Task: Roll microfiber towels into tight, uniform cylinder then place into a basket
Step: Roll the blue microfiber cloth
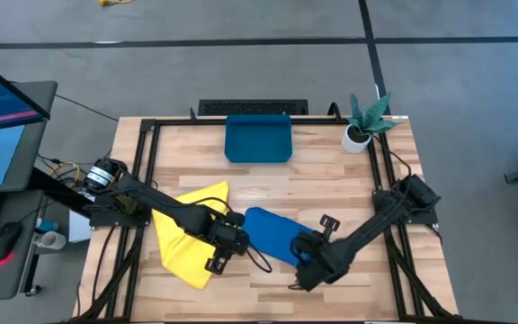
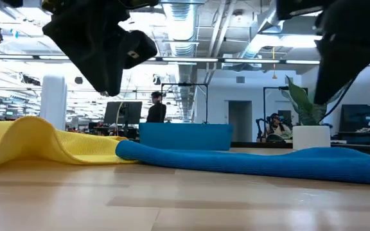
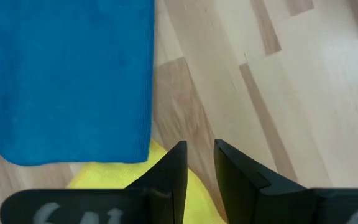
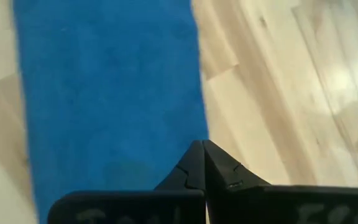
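The blue microfiber towel (image 1: pixel 272 234) lies folded into a flat band on the wooden table, and its left end rests on the yellow towel's edge (image 3: pixel 160 152). The yellow towel (image 1: pixel 190 232) lies rumpled to its left, humped up in the low view (image 2: pixel 37 138). My left gripper (image 3: pixel 201 155) hovers over the yellow towel's near right part, with a narrow gap between its fingers and nothing in it. My right gripper (image 4: pixel 202 149) is shut and hangs above the blue towel's (image 4: pixel 110 93) far edge, toward its right end, clear of it. The teal basket (image 1: pixel 259 139) stands at the table's far middle.
A small white pot with a green plant (image 1: pixel 363 121) stands at the far right, beside the basket. Black frame rails (image 1: pixel 147 171) run along the table's left and right sides. Bare wood (image 1: pixel 268 288) shows along the near edge and between the towels and the basket.
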You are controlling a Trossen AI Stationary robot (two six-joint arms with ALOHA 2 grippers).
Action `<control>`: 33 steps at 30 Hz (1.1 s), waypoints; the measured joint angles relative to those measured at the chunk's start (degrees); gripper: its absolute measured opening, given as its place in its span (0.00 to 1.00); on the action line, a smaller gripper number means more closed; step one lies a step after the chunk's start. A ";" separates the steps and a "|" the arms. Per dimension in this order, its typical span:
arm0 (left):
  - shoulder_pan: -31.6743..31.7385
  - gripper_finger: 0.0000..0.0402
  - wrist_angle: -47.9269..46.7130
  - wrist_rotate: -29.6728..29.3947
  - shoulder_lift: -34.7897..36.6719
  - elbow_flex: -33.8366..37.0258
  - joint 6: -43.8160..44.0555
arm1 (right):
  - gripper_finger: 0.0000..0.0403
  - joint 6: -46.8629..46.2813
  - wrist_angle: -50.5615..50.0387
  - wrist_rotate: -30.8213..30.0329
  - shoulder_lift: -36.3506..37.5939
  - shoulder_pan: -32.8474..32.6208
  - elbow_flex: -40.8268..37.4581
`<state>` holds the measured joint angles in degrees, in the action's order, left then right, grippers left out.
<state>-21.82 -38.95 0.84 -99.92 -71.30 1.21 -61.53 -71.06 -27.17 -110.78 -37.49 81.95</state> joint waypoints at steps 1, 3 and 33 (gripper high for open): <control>-0.05 0.17 0.87 0.00 0.05 0.75 -0.45 | 0.02 0.00 0.38 -0.03 0.00 -0.57 -0.05; -0.05 0.17 5.26 0.34 0.05 3.47 -1.30 | 0.02 -0.03 1.74 -0.05 0.00 -1.56 -0.74; 11.70 0.04 40.13 9.20 -0.61 16.21 -8.70 | 0.02 9.93 35.23 0.33 20.91 -0.49 -28.35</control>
<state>-10.12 1.17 10.04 -100.53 -55.09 -7.49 -51.60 -35.83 -26.84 -89.88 -37.98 53.60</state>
